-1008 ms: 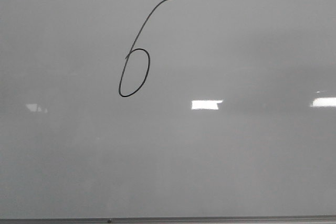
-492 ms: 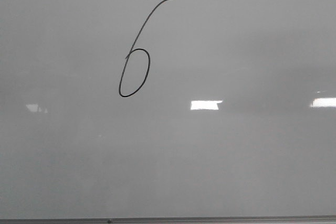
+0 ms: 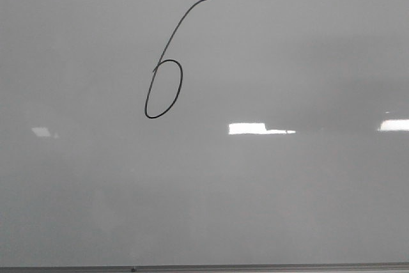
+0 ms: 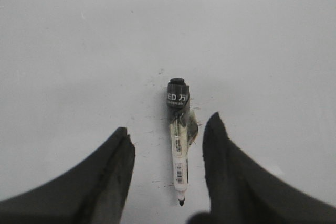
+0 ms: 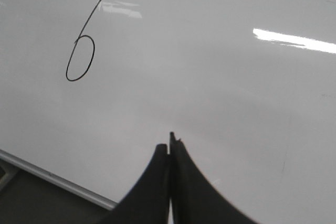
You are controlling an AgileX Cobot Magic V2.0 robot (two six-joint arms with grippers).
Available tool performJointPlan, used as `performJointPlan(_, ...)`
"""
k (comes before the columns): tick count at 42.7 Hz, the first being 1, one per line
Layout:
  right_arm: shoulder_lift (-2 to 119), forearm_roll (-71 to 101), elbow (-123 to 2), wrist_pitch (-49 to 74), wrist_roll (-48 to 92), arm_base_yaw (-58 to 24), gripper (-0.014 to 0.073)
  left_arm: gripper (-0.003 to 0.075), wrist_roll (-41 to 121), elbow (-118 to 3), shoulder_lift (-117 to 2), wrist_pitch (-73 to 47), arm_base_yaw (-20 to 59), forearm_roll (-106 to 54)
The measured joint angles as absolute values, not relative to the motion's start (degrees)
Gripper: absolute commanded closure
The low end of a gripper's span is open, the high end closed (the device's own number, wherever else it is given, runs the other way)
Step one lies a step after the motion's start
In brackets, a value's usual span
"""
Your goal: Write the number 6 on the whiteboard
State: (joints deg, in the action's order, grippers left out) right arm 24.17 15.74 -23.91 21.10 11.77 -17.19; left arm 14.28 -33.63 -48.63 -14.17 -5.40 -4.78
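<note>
Filling the front view, the whiteboard [image 3: 287, 62] shows a finished number 6 [image 3: 163, 87] drawn in thin black line: a tall slanted stroke that runs down into a narrow closed loop. The number 6 sits left of the bright rectangular reflection [image 3: 249, 128] on the whiteboard and higher up than it. Far below the number 6, a thin dark frame edge [image 3: 204, 266] borders the whiteboard.

In the left wrist view, the left claw [image 4: 168, 135] is spread wide, its two dark fingers [image 4: 113, 156] well apart and holding nothing. Between them a marker [image 4: 178, 145] lies flat on the whiteboard [image 4: 79, 51], touching neither finger, though it is closer to one than the other. The marker has a black end with white lettering, a white barrel with a label, and a small dark tip at its other end. Faint specks mark the surface around the marker.

In the right wrist view, the right claw [image 5: 169, 145] is pressed together, its fingers meeting along a thin seam with nothing between them. It hangs over the whiteboard [image 5: 236, 103], well apart from the number 6 [image 5: 81, 59]. The frame edge [image 5: 58, 181] of the whiteboard runs diagonally near the claw, on the same side of it as the number 6, with a darker area beyond it.
</note>
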Motion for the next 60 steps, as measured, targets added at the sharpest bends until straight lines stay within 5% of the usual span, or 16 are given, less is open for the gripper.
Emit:
performJointPlan(8, 18.09, 15.74, -19.19, 16.92, 9.33, -17.19, 0.0654, 0.0741, 14.28, -27.09, -32.33, -15.31, -5.4, -5.17)
performJointPlan(23, 12.87, 15.74, -17.22, 13.19, 9.2, -17.19, 0.0654, 0.0741, 14.28, -21.69, -12.9, -18.72, -5.4, -5.38)
performJointPlan(60, 12.83, 15.74, -17.22, 13.15, 8.96, -17.19, 0.0654, 0.0741, 8.21, -13.73, -6.12, -16.03, -2.9, -4.8)
